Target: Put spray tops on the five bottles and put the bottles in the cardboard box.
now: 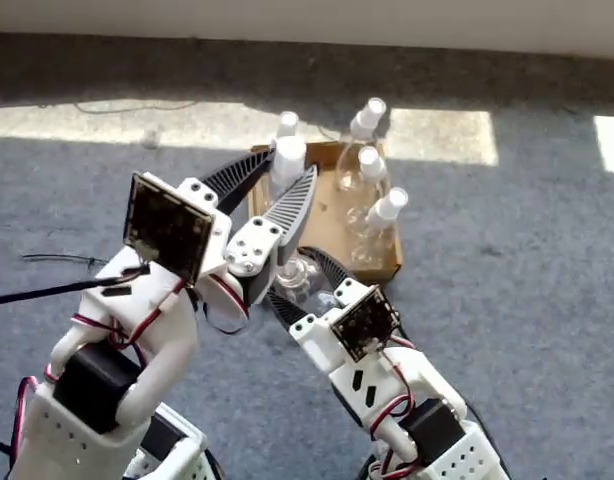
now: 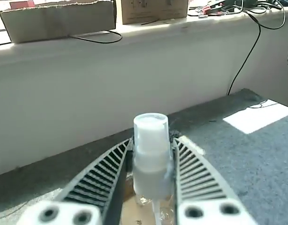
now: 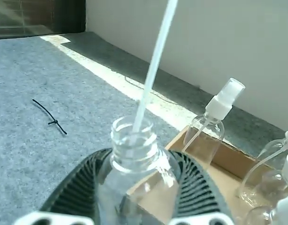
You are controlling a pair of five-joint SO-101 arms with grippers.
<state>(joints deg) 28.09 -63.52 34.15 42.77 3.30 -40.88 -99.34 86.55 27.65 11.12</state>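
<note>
White plastic spray top (image 2: 151,145), pinched in the left tool (image 2: 152,140), hangs directly above the clear plastic bottle (image 3: 134,180) clamped in the right tool (image 3: 141,154); its thin tube (image 3: 153,65) slants into the open neck (image 3: 133,136).

High cam: above and behind the arms (image 1: 137,330), looking down over the surface (image 1: 527,300) toward the wall (image 1: 287,15). Left wrist cam: along the left claw (image 2: 152,140), tight on the spray top (image 2: 151,136), wall behind. Right wrist cam: tight on the bottle (image 3: 134,145), shares the box (image 1: 327,228) with high cam.
</note>
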